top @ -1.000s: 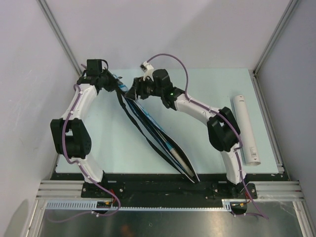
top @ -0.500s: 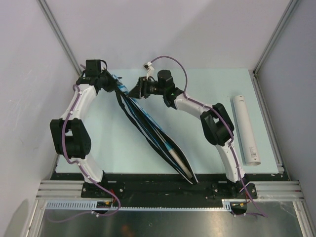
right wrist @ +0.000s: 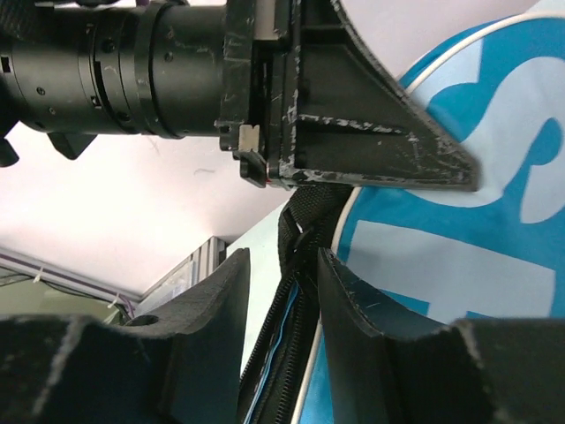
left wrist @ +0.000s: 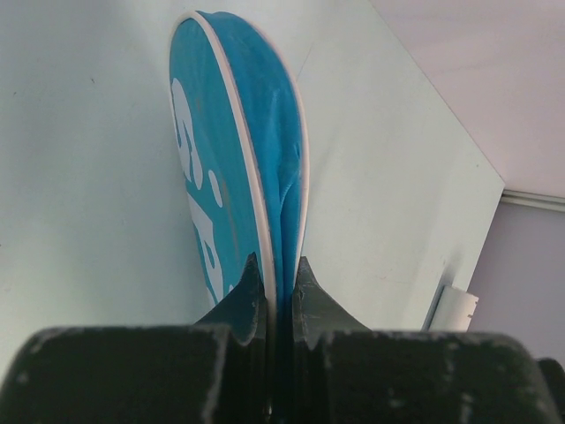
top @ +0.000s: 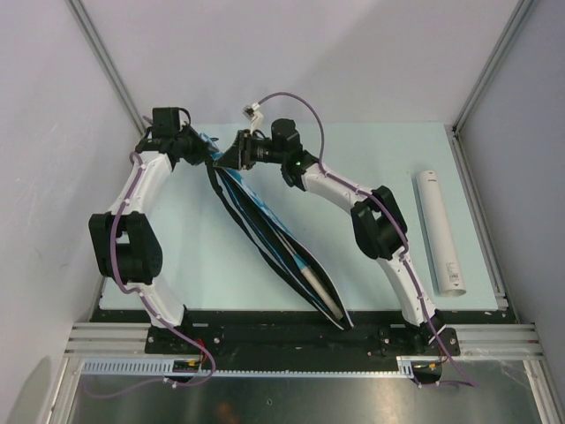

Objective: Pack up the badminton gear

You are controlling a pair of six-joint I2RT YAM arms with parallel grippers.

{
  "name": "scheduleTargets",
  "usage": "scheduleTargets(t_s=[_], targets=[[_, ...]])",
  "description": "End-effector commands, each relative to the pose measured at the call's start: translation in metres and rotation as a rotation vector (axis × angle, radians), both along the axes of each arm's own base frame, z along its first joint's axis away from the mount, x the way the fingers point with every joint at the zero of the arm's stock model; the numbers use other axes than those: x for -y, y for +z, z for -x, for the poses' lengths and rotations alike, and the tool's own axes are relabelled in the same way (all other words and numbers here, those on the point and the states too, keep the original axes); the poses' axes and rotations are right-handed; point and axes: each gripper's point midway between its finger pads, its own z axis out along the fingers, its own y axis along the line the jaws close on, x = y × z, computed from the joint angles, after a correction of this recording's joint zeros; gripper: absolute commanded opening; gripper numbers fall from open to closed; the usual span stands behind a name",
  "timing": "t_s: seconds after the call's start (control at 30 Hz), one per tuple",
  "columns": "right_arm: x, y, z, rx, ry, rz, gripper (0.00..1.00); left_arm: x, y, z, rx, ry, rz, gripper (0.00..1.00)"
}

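Observation:
The blue racket bag lies diagonally on the table, its zipper side open, and a white racket handle shows inside near the front end. My left gripper is shut on the bag's far rim, pinching the white-piped blue edge between its fingertips. My right gripper is right beside it at the same end. Its jaws are open, standing either side of the bag's black zipper and strap end. The white tube lies at the right. No shuttlecocks are in view.
The black strap trails along the bag's left side. The tube lies close to the table's right edge. In the right wrist view the left gripper's body hangs just above my right fingers. Grey walls enclose the table on three sides.
The right arm has reached left toward the bag's far end beside the left gripper, and its jaws have narrowed around the zipper. The left gripper and the bag have held still.

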Motion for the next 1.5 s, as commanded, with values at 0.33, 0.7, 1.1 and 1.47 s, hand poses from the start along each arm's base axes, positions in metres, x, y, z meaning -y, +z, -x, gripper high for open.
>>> scheduleTargets(t_s=[0.33, 0.7, 1.1, 1.47], targets=[[-0.004, -0.012, 0.013, 0.131, 0.009, 0.132, 0.43, 0.01, -0.001, 0.017, -0.034, -0.04, 0.02, 0.0], [0.0, -0.009, 0.002, 0.189, -0.01, 0.185, 0.23, 0.01, 0.0, 0.017, -0.032, -0.041, 0.019, 0.0], [0.017, 0.003, 0.018, 0.176, -0.054, 0.254, 0.0, -0.024, 0.004, 0.016, -0.025, 0.08, 0.004, 0.0], [0.048, -0.01, 0.041, 0.17, -0.105, 0.373, 0.0, -0.088, 0.016, 0.017, 0.003, 0.285, -0.048, 0.0]])
